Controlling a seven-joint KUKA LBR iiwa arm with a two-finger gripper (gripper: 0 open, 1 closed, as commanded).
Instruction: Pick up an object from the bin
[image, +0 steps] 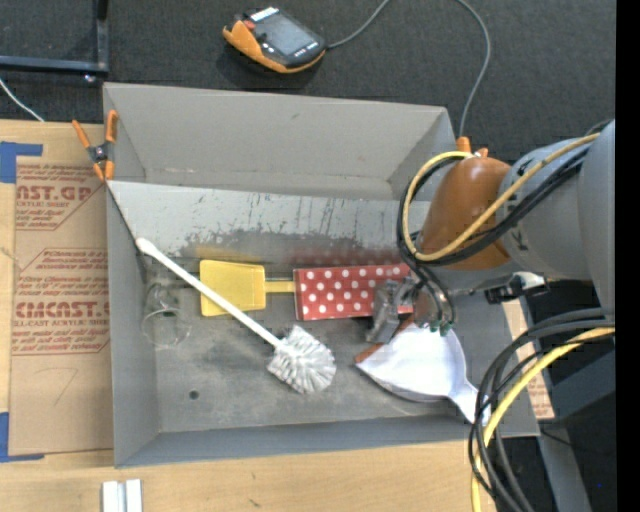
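My gripper (396, 312) is low in the bin's right part, at the right end of a red box with white dots (340, 292) that lies flat in the middle. Just below the gripper lies a white, soft-looking thing (420, 368) against the bin's lower right wall, and a small reddish-brown edge shows at its left tip. A white brush (300, 362) with a long white handle runs slantwise from the upper left to the bin's middle. The handle crosses a flat yellow paddle-shaped thing (234, 286) just left of the red box.
A clear glass (164, 318) lies by the left wall. The orange-covered wrist and its yellow and black cables hang over the bin's right rim. The floor along the front wall is bare grey metal.
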